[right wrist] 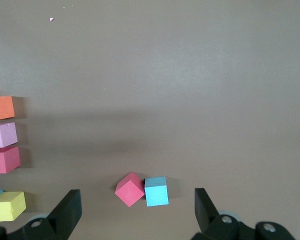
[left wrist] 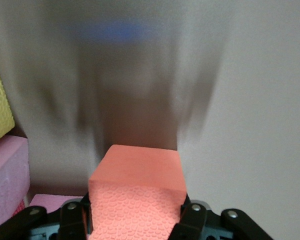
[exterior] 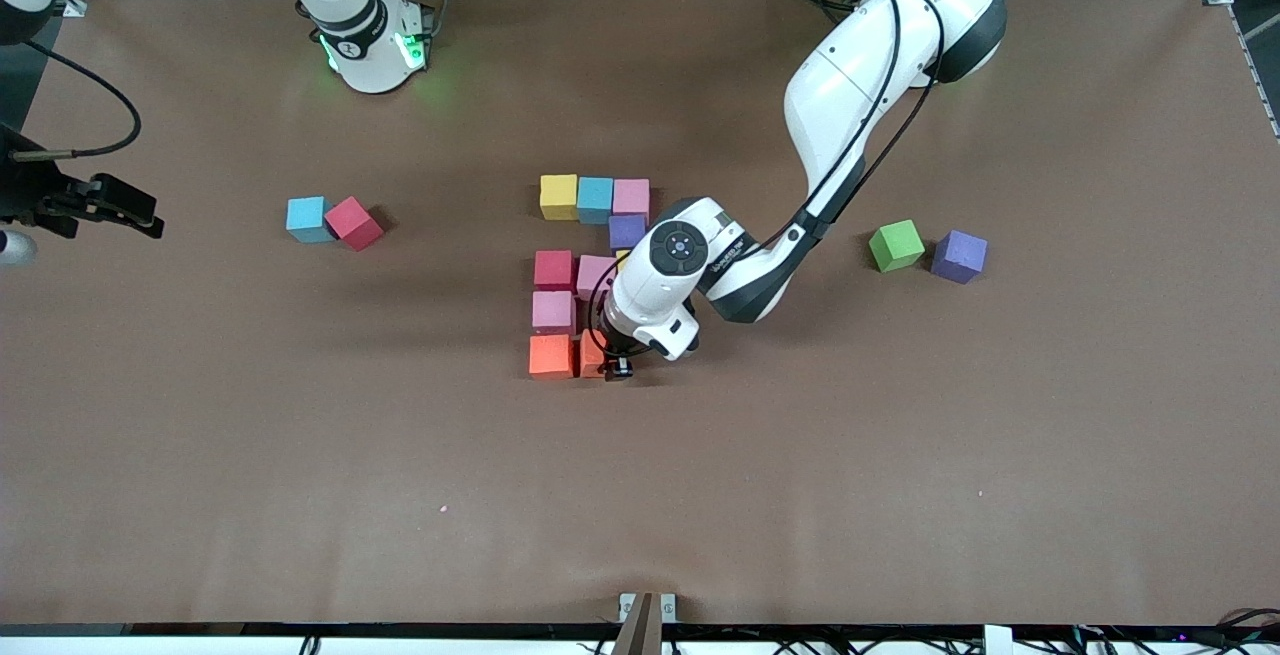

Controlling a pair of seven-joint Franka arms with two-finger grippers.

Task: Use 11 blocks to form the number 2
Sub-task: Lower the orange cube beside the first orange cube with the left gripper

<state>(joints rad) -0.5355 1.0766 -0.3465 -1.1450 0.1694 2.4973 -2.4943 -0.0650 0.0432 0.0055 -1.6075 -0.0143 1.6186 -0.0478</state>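
The partial number 2 lies mid-table: yellow (exterior: 558,196), blue (exterior: 595,199) and pink (exterior: 631,198) blocks in the farthest row, then a purple block (exterior: 626,231). Below these lie a red (exterior: 553,269) and a pink (exterior: 595,275) block with a mostly hidden yellow one (exterior: 622,257), then a pink block (exterior: 553,312) and an orange one (exterior: 551,356). My left gripper (exterior: 612,363) is shut on a second orange block (exterior: 591,353) (left wrist: 137,195), low beside the first. My right gripper (exterior: 120,207) (right wrist: 136,202) waits open at the right arm's end.
Loose blue (exterior: 307,219) (right wrist: 156,191) and red (exterior: 354,223) (right wrist: 129,189) blocks touch each other toward the right arm's end. Green (exterior: 896,245) and purple (exterior: 959,256) blocks sit toward the left arm's end. The left arm's forearm hangs over the figure.
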